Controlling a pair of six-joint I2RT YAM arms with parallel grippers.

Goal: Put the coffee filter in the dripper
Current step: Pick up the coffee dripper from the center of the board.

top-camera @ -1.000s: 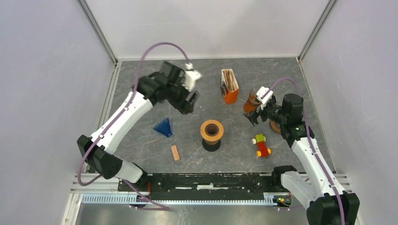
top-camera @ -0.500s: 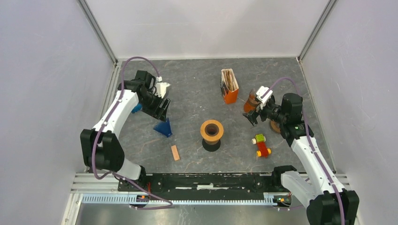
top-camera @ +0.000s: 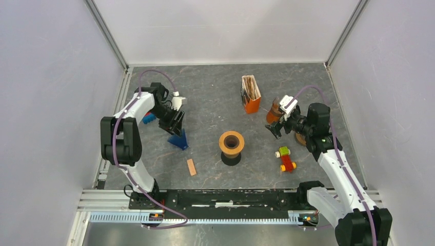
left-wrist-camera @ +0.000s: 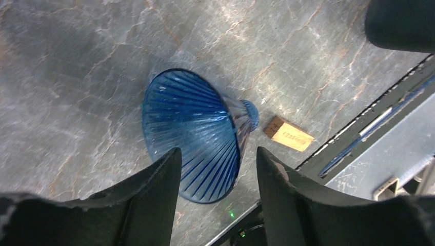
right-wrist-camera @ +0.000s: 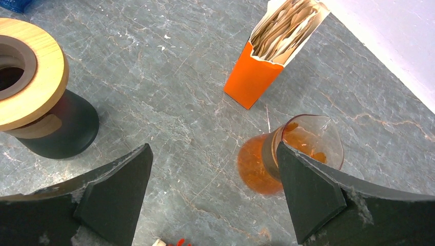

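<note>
Grey marbled surface (top-camera: 215, 92), white walls (top-camera: 51, 77) all round. The left end effector (left-wrist-camera: 218, 154), fingers apart and gripping nothing, hangs right over the blue dripper (left-wrist-camera: 190, 123), which lies on its side. The right end effector (right-wrist-camera: 214, 148), also spread wide, hovers beside the orange glass (right-wrist-camera: 302, 148). The coffee filters (right-wrist-camera: 287, 25) sit in their orange box (right-wrist-camera: 251, 77) just beyond. The risk, I'd say, is that the ribbed cone rolls or skids if pinched off-centre. There's open room around it, with only a wooden block (left-wrist-camera: 289, 136) near. The right side is crowded, so that glass could topple.
</note>
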